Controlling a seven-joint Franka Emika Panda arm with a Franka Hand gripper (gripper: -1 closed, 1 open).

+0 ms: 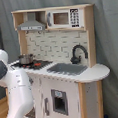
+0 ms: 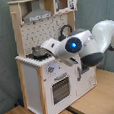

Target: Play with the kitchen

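Observation:
The kitchen (image 1: 72, 89) is a white and light-wood toy unit, seen in both exterior views. It has a range hood (image 1: 32, 26), a microwave (image 1: 62, 18), a black faucet (image 1: 77, 54), a grey sink (image 1: 68, 69) and a windowed oven door (image 2: 60, 88). A small metal pot (image 2: 38, 51) stands on the stovetop (image 1: 38, 64). In the second exterior view my arm (image 2: 96, 41) reaches in from the right. My gripper (image 2: 47, 45) hangs low over the stovetop, right beside the pot. In the first exterior view only white arm links (image 1: 14, 90) show at the left.
A grey curtain (image 1: 109, 42) hangs behind the kitchen. A wooden floor (image 2: 98, 101) lies in front of it. A blue light (image 2: 72, 45) glows on my arm's wrist, in front of the sink counter.

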